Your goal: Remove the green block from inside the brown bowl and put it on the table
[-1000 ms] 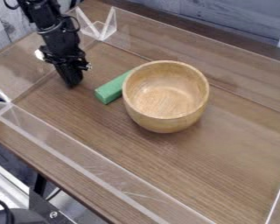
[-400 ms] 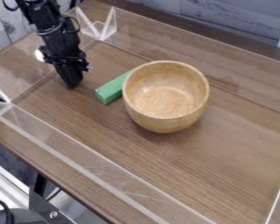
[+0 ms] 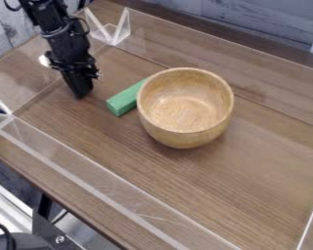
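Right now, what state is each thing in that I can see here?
Brown bowl: upright, nothing visible inside it.
Green block: out of the bowl, lying on the table right beside it.
Table: flat, bearing bowl and block.
Robot hand: shut, low over the table, away from the block, holding nothing that shows.

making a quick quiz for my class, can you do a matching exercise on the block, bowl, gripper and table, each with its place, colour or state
Things
1. block
2. bowl
3. gripper
4. table

Descriptions
A. black, away from the block
B. flat, brown, under the bowl
C. green, on the table beside the bowl
D. round, light brown wood

Right pairs: 1-C, 2-D, 3-A, 4-B
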Action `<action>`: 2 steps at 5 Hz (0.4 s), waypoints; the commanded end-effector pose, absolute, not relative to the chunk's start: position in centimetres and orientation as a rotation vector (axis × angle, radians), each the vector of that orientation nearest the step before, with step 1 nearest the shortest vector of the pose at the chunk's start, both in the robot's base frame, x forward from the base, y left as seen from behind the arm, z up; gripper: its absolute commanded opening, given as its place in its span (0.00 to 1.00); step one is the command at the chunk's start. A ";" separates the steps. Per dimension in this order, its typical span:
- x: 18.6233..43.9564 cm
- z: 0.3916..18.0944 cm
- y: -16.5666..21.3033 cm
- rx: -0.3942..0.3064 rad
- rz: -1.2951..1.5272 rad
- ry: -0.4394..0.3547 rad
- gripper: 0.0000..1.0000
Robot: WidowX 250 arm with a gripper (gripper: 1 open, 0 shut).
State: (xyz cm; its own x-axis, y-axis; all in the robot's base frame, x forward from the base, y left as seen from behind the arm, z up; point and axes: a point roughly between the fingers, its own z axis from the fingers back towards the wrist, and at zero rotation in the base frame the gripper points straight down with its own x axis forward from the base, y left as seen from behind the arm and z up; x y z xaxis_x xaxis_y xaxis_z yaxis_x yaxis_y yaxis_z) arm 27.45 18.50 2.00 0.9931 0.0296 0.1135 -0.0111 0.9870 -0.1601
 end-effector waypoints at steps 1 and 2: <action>28.3 2.3 18.8 -0.148 0.012 -0.117 0.00; 28.7 2.3 18.7 -0.157 0.013 -0.126 0.00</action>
State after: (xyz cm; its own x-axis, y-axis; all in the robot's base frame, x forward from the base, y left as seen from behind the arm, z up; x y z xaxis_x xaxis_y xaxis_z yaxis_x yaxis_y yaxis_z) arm 28.17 18.61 1.93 0.9936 0.0333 0.1081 -0.0145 0.9854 -0.1695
